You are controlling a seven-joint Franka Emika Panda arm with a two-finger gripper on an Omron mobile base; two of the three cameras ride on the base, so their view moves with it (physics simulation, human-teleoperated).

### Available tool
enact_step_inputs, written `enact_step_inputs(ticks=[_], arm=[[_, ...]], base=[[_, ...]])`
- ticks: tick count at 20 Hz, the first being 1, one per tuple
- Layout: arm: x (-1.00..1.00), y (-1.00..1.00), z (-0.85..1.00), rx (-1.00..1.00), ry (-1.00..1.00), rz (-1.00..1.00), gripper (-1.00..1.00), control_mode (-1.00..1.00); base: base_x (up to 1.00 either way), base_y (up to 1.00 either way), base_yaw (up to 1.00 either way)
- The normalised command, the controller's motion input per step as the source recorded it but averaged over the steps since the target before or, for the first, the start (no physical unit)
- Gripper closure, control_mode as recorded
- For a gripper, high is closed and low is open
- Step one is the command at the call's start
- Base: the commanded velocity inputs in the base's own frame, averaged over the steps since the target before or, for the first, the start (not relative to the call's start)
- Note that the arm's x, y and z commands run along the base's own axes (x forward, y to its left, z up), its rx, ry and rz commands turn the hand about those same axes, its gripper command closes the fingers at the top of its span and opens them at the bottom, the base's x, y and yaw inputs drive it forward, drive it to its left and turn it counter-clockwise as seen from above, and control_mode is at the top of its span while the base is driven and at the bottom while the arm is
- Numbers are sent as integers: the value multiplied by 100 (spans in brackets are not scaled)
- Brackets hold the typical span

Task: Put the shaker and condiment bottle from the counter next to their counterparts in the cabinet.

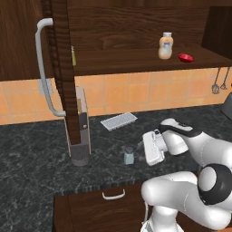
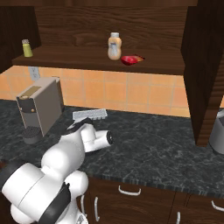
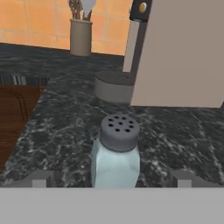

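Gripper (image 3: 112, 178) low over the counter (image 1: 41, 167), fingers spread wide with nothing pinched, both tips just short of the shaker (image 3: 116, 153) and clear space between tips and glass. Shaker standing upright on the black marble, pale blue-green body, grey perforated cap, sitting just ahead of the open fingers but apparently not touched. From the left base view, same shaker (image 1: 129, 156) just beside the white hand, near the front edge of the worktop, to the right of a beige coffee machine (image 1: 80, 131). Behind it near the tile wall, a flat grey rack-looking thing (image 1: 118, 121), hard to tell what exactly. Up in the cabinet (image 1: 136, 27): red condiment bottle (image 1: 185, 57) already lying on the shelf, just beside the tan-orange bottle with the white cap (image 1: 166, 45). Slim olive-yellow shaker (image 2: 27, 48) standing at the far left end of that shelf, well apart from the two bottles. Cabinet door (image 1: 59, 59) swung open, long grey bar handle (image 1: 44, 68) facing out. In the hand view, a utensil holder (image 3: 81, 36) back by the orange tiles.
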Motion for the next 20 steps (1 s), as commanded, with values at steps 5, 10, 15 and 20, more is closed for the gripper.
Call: enact_step_inputs(ticks=[5,10,15,20], arm=[[0,6,-14,2,0,18,-100,-100],[0,29,-1,2,0,3,-100,-100],[0,42,0,0,0,0,-100,-100],[0,37,-2,0,0,0,100,-100]], base=[[0,0,0],[0,0,0],[0,0,0],[0,0,0]])
